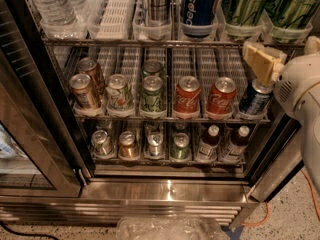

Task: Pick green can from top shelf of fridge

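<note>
Right now, pincer [262, 62] hangs at right side of fridge [170, 191], just under front rail of top shelf [150, 42], above dark blue can [255, 99] on middle rack. Pincer wide or narrow: fairly wide. Green can [244, 4] stands upright in clear cup on top shelf, between Pepsi can [199, 4] and twin green can [292, 6], up-left of pincer, not touching it.

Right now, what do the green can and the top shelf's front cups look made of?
Green can: probably thin metal, glossy yellow-green with dark streaks; it throws bright reflections. Front cups on the top shelf: likely clear plastic; can bases show through. The gripper sits at right, below that shelf, by a dark blue can.
</note>
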Tool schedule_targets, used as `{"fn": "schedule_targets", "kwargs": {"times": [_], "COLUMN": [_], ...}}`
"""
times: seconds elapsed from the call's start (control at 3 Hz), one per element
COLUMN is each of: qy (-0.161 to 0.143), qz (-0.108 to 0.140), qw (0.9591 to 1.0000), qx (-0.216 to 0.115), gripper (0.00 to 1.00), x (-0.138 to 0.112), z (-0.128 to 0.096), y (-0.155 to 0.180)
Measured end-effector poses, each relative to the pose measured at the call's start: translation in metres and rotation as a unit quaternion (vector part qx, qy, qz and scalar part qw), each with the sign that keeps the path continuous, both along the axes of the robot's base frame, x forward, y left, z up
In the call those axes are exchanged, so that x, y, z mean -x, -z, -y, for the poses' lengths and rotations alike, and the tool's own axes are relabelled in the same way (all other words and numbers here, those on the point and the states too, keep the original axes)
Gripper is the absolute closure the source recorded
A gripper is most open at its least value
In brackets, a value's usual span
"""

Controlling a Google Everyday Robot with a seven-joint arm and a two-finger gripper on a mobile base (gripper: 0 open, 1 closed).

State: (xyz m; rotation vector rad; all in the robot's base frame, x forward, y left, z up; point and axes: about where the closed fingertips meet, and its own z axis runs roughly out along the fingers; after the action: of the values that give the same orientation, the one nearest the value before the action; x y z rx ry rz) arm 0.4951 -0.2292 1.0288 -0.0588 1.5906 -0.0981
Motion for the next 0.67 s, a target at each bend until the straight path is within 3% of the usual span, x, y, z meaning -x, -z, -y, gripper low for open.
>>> {"fn": "schedule_targets", "kwargs": {"times": [0.67], "qy": [0.005], "qz": [0.024], "qw": [0.9997], "qx": [-0.006], "gripper": [0.23], "x": [-0.0148], "z": [0.0026], "y": [-0.0053]}}
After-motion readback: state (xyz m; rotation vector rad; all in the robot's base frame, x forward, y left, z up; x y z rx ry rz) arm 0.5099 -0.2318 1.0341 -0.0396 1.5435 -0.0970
